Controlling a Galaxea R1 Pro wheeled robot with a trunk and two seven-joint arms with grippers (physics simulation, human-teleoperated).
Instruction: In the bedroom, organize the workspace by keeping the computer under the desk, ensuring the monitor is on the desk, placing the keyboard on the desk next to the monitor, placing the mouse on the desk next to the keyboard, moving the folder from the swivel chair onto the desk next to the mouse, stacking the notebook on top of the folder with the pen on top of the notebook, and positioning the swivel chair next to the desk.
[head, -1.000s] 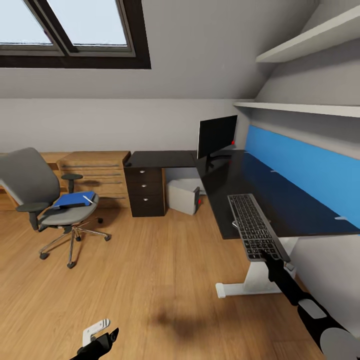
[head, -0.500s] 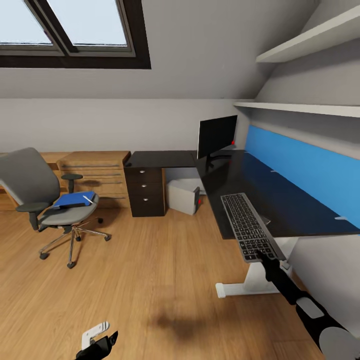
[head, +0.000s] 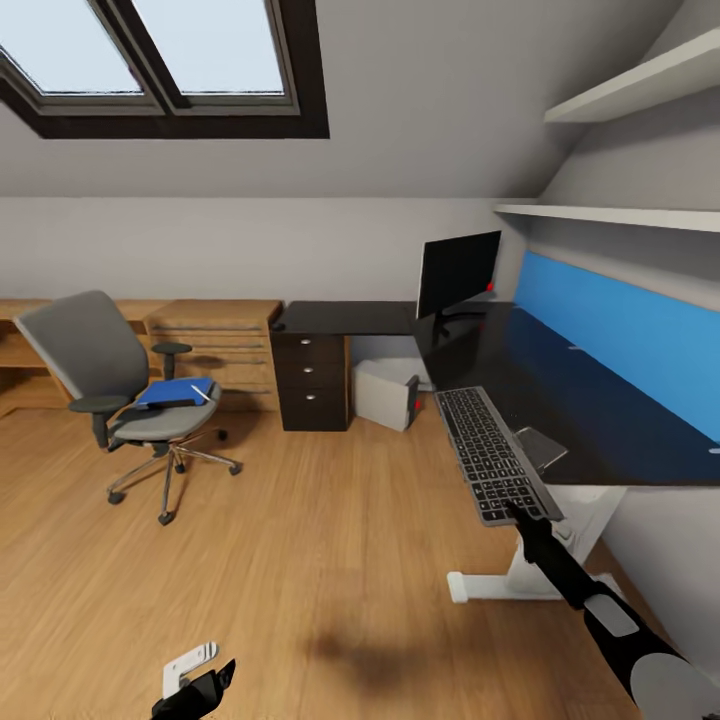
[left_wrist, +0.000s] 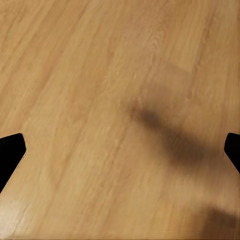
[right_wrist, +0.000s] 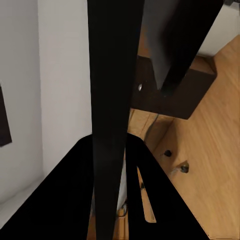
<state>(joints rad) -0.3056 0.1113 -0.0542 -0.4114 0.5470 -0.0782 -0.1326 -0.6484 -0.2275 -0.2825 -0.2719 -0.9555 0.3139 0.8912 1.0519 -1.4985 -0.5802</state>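
Head view: the right gripper (head: 522, 512) pinches the near end of the keyboard (head: 490, 452), which is held in the air over the front edge of the desk (head: 560, 400). Just beside the keyboard, a flat grey pad (head: 540, 447) rests on the desktop. At the far corner stands the monitor (head: 457, 273), with the computer (head: 386, 393) on the floor under the desk beside the dark drawers (head: 314, 382). Across a wide stretch of bare wood floor (head: 300, 540), well apart from the desk, the swivel chair (head: 130, 395) carries the folder (head: 176, 391) on its seat. The left gripper (head: 200, 690) hangs low over the floor, its fingers (left_wrist: 11, 150) spread wide in the left wrist view.
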